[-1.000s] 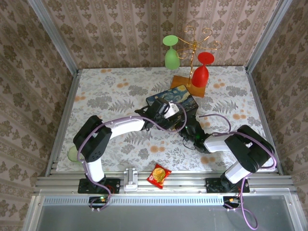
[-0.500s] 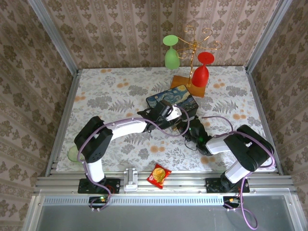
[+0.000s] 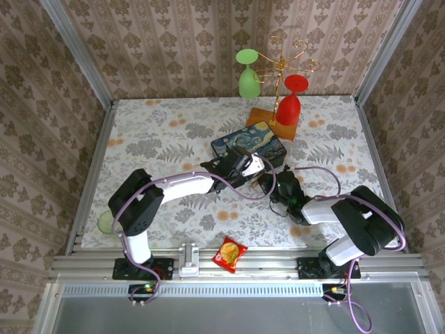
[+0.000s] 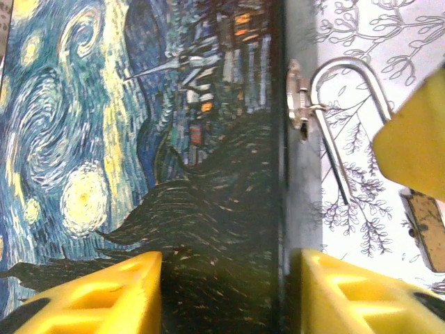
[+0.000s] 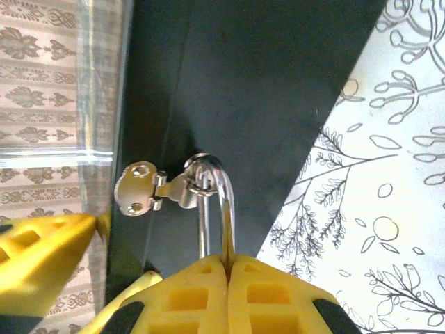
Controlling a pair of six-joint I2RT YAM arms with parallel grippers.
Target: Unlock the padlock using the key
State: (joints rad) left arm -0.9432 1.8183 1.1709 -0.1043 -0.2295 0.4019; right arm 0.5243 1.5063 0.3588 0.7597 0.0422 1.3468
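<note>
The padlock (image 5: 227, 202) hangs by its silvery shackle (image 4: 348, 80) from the clasp (image 5: 142, 189) on the front wall of the Starry Night box (image 3: 248, 144). My right gripper (image 5: 228, 261) is shut on the padlock, and the shackle sticks out beyond its yellow fingertips. A strip of the brass body (image 4: 425, 223) shows under that finger (image 4: 416, 139). My left gripper (image 4: 229, 292) is open, with one finger (image 4: 90, 296) over the lid and the other (image 4: 361, 296) by the front wall. In the top view, both grippers (image 3: 249, 167) (image 3: 270, 182) meet at the box's near edge. The key is hidden.
A wooden-based gold rack (image 3: 278, 115) with a green glass (image 3: 247, 73) and a red glass (image 3: 290, 104) stands just behind the box. A red-orange snack packet (image 3: 229, 253) lies on the near rail. A pale green object (image 3: 104, 223) sits by the left arm's base.
My right gripper has moved slightly up and right. My left gripper has partly closed.
</note>
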